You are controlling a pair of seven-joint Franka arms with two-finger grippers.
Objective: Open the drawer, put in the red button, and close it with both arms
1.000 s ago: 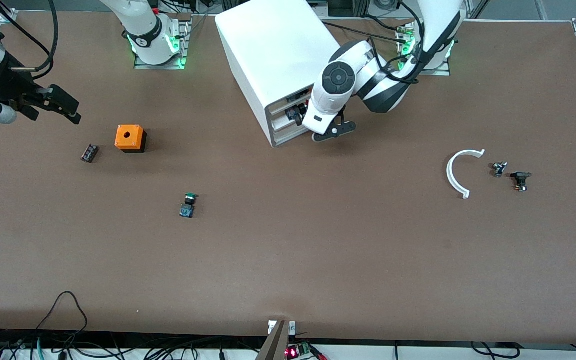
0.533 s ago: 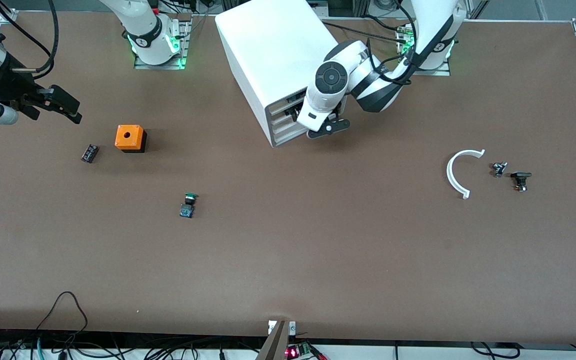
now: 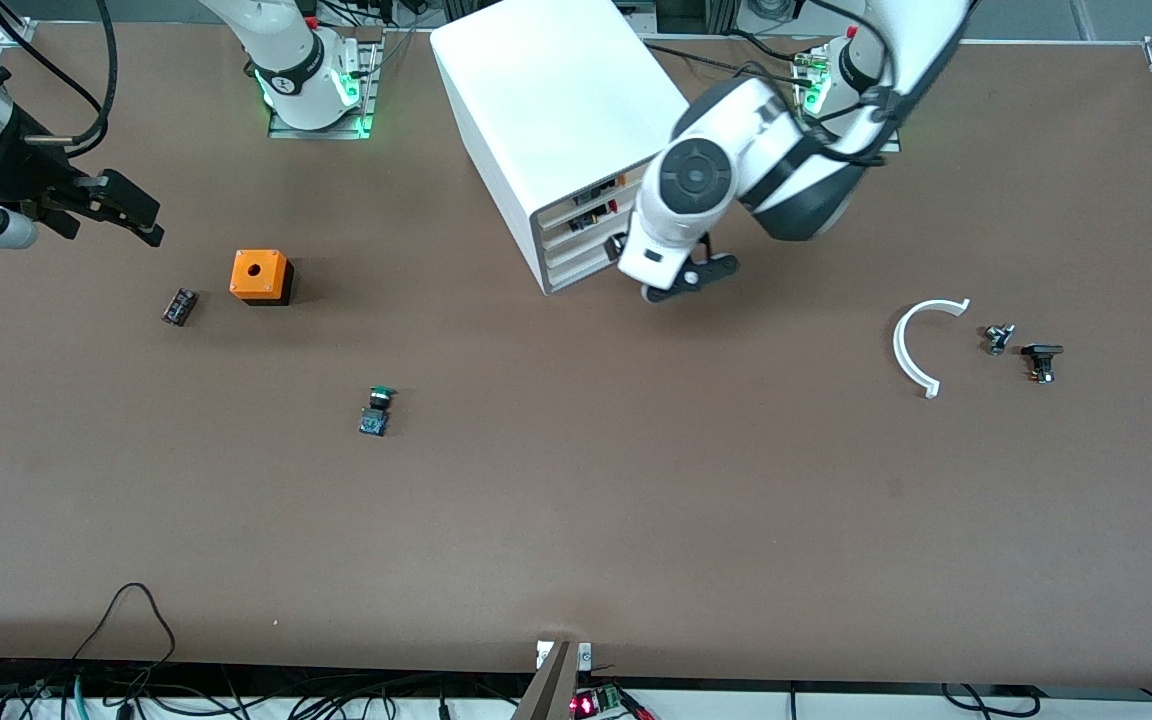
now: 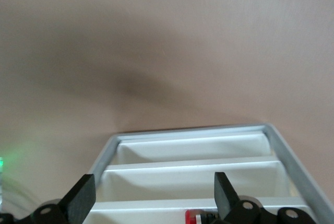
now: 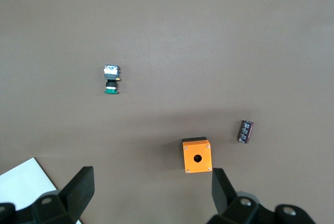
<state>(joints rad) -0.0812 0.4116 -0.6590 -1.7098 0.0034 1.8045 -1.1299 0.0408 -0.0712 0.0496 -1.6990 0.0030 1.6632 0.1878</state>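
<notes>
The cabinet's face stands open, a sliver of the red button point(image 4: 194, 216) shows inside it, and the left gripper is drawing back from it. The white cabinet point(image 3: 556, 100) stands at the upper centre of the front view. The left gripper point(image 3: 691, 280) hangs just in front of its face, slightly lower in the frame, fingers spread and empty. Thin shelves run across that face, with open slots between them. The trays are smooth, glossy plastic. The right gripper point(image 3: 126, 215), also spread, waits well apart in the upper frame, near the orange box point(image 3: 261, 277).
</notes>
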